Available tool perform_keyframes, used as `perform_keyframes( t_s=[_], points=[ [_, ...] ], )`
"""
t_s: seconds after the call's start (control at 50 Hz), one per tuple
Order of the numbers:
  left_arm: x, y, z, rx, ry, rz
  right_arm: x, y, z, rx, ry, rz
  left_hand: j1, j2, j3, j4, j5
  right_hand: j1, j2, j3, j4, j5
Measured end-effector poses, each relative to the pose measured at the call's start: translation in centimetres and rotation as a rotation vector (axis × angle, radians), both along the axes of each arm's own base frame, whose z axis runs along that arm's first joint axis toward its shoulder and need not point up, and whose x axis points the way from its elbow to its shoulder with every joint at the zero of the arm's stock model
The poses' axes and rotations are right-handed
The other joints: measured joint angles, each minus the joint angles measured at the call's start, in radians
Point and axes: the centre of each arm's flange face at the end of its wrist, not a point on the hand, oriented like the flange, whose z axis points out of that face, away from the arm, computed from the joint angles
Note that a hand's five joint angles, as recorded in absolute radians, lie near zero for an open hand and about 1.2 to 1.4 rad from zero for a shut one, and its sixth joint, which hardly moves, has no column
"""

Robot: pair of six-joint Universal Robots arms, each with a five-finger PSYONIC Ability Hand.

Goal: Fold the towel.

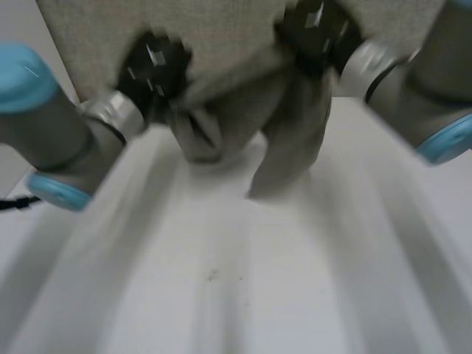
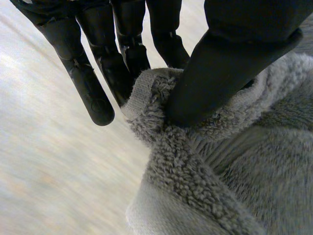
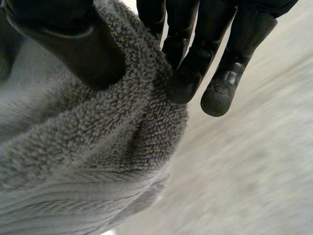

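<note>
Two hands, one towel (image 1: 221, 29), both grips at its upper edge. I logged the left hand (image 1: 153, 70) as clamped on a hemmed corner: in its wrist view the thumb (image 2: 230, 63) pressed the pile against the fingers (image 2: 129, 54) behind it, with one finger straight and free just beside the pinch. The right hand (image 1: 317, 33) was likewise closed on cloth, its thumb (image 3: 73, 49) on one face of a rolled edge and its fingers (image 3: 188, 73) on the other. Whether that was the true corner I could not tell, since the terry bunched around the grip. In the head view the towel was held off the white table (image 1: 221, 295) at the hands. Two slack folds hung down below them, the longer under the right hand, and the whole towel hung from the two grips. My reading: corners were taken because a corner pinch steers the whole edge, and the whole towel was held up and swung quickly through the air to shake it out. The sag suggested the hands were nearer each other than the edge is long. I judged they should spread apart before laying it down, or the towel would land creased. Thin pinches on thick pile might slip.
</note>
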Motion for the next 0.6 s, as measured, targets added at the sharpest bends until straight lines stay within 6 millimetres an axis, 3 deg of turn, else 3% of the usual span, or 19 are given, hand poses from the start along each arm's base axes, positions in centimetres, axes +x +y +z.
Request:
perform_keyframes(
  t_s=[0.08,0.14,0.2,0.24,0.32,0.38,0.46,0.5,0.6],
  points=[
    [1.5,3.2,7.8,-0.078,0.206,-0.007,-2.2,4.0,7.1,-0.029,-0.143,0.022,0.000,0.001,0.002,0.001,0.002,0.000,0.000,0.000,0.000,0.000],
    [2.8,5.8,11.8,-0.095,0.343,-0.033,-4.0,6.7,10.1,-0.015,-0.179,0.025,0.000,0.002,0.002,0.001,0.002,0.000,0.000,0.000,0.000,0.003],
    [3.8,7.9,13.6,-0.063,0.430,-0.058,-5.2,8.5,10.9,0.039,-0.166,0.015,0.000,0.002,0.002,0.001,0.002,0.000,0.000,0.000,0.000,0.004],
    [4.1,8.9,13.8,-0.017,0.458,-0.069,-5.7,9.2,10.7,0.090,-0.142,0.007,0.000,0.002,0.002,0.001,0.002,0.000,0.000,0.000,0.000,0.004],
    [4.3,10.1,12.3,0.132,0.465,-0.072,-6.2,10.0,9.1,0.225,-0.067,-0.011,0.000,0.002,0.003,0.001,0.002,0.000,0.000,0.000,0.000,0.004],
    [4.0,10.5,9.3,0.301,0.433,-0.055,-6.2,10.1,6.7,0.347,0.018,-0.022,0.002,0.002,0.003,0.001,0.002,0.000,0.000,0.000,0.000,0.004],
    [3.4,10.7,4.6,0.532,0.378,-0.023,-6.0,9.7,3.1,0.480,0.142,-0.028,0.002,0.002,0.004,0.001,0.002,0.000,0.000,0.000,0.000,0.004],
    [3.0,10.7,0.9,0.695,0.340,0.008,-5.9,9.3,0.3,0.551,0.234,-0.026,0.002,0.002,0.004,0.001,0.002,0.000,0.000,0.000,0.000,0.004],
    [2.5,10.7,-5.3,0.935,0.276,0.074,-5.5,8.3,-5.5,0.646,0.397,-0.011,0.002,0.003,0.004,0.001,0.002,0.000,0.000,0.000,0.000,0.004]
  ],
)
